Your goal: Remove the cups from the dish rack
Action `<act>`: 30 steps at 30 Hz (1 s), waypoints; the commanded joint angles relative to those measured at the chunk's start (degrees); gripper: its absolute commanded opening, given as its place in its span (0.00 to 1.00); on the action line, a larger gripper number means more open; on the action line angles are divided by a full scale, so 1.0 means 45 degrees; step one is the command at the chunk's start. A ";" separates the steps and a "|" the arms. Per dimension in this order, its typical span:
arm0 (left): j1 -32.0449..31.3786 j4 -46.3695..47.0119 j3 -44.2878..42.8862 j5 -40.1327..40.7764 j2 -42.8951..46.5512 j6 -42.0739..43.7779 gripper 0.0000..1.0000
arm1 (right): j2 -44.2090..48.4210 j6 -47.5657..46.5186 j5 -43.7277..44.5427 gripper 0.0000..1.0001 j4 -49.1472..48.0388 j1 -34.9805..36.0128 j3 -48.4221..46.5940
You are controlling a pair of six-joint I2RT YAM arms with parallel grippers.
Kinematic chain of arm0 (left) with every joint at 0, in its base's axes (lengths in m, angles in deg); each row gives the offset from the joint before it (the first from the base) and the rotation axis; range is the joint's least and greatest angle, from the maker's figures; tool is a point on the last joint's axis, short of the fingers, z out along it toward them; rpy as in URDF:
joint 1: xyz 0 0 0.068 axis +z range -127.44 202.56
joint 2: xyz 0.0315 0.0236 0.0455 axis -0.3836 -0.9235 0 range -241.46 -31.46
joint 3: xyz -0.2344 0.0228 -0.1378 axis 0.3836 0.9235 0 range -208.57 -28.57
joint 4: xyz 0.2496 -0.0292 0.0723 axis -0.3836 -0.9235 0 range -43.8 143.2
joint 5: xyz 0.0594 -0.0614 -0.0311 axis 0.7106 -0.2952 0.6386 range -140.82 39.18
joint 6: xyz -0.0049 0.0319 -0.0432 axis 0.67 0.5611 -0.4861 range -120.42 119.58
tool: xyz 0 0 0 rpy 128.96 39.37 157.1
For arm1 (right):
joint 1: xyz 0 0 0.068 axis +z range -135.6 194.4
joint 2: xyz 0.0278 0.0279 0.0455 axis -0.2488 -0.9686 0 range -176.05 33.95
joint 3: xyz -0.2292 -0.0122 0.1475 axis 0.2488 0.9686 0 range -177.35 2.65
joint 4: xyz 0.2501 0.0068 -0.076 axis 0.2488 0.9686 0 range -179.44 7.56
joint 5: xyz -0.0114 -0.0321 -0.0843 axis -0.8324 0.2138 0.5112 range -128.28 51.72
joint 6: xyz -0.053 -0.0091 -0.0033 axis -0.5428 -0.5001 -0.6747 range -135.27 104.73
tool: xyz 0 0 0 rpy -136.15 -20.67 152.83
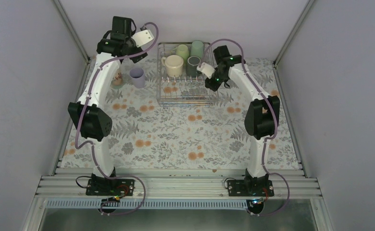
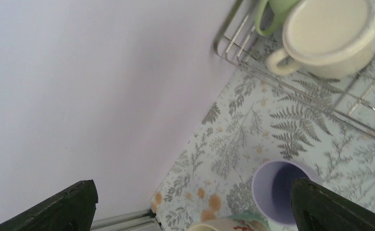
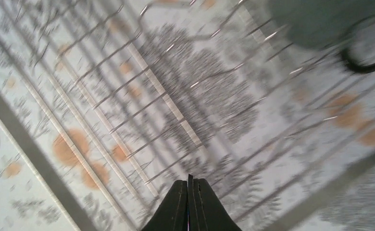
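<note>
Top external: dish rack silvery wire grid (low-sided).

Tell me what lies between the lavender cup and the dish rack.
Nothing but bare floral cloth lies between the lavender cup and the dish rack. The top view shows the gap, and the left wrist view shows it too.
</note>
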 commanded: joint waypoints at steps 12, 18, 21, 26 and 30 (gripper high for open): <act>-0.0201 0.5116 0.3881 0.0788 0.1702 -0.2012 1.00 | 0.0737 -0.0493 0.0524 0.04 0.2519 0.1645 0.2915; -0.0208 0.5360 0.4757 0.0891 0.1902 -0.2112 1.00 | 0.1915 -0.0906 0.0069 0.04 0.3200 0.2329 0.4858; -0.0199 0.5454 0.5147 0.0926 0.2046 -0.2077 1.00 | 0.2800 -0.0843 0.0141 0.04 0.3200 0.2677 0.6129; -0.0206 0.5660 0.5574 0.1044 0.2256 -0.1997 1.00 | 0.4456 -0.0487 -0.0140 0.04 0.3197 0.3060 0.7587; -0.0207 0.5928 0.5709 0.1005 0.2389 -0.2109 1.00 | 0.5873 -0.0168 -0.0516 0.07 0.3182 0.3275 0.7442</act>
